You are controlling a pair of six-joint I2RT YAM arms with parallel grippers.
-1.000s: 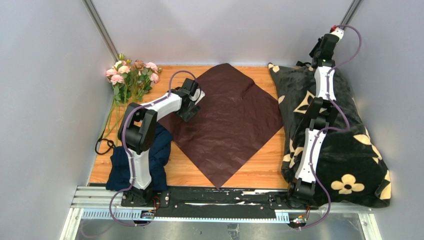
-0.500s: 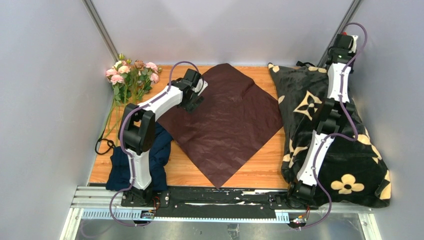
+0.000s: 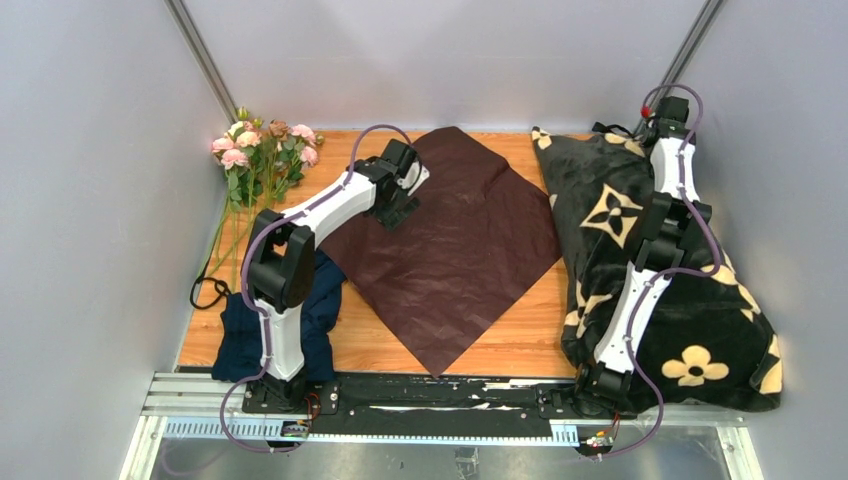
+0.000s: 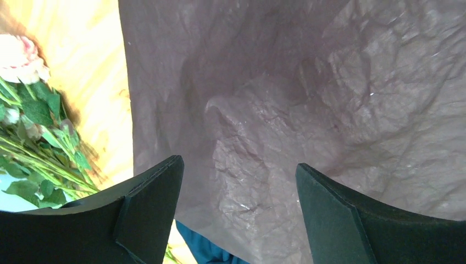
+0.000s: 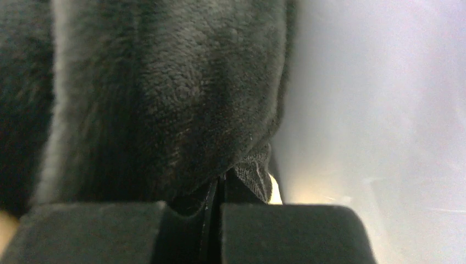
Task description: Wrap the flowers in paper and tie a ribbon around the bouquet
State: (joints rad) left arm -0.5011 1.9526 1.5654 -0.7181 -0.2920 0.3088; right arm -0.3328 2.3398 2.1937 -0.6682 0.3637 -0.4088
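The burgundy paper [image 3: 455, 240] lies flat as a diamond in the middle of the table. My left gripper [image 3: 405, 192] hangs open over its upper left edge, with nothing between the jaws. In the left wrist view the crinkled paper [image 4: 286, 110] fills the space under the open left gripper [image 4: 239, 163]. The pink flowers [image 3: 262, 150] lie at the far left corner, stems toward me, and show as flowers [image 4: 33, 115] at that view's left edge. A thin black ribbon [image 3: 207, 290] loops by the stem ends. My right gripper [image 3: 668, 105] is shut on the black blanket's edge [image 5: 253, 165].
The black blanket with cream flowers [image 3: 690, 300] covers the right side under the right arm. A navy cloth [image 3: 320, 300] is bunched by the left arm's base, and its edge [image 4: 203, 247] peeks from under the paper. Grey walls stand close on both sides.
My left gripper has moved up and right along the paper's upper left edge. My right gripper has closed on the blanket at the far right corner, and the blanket's far edge has shifted.
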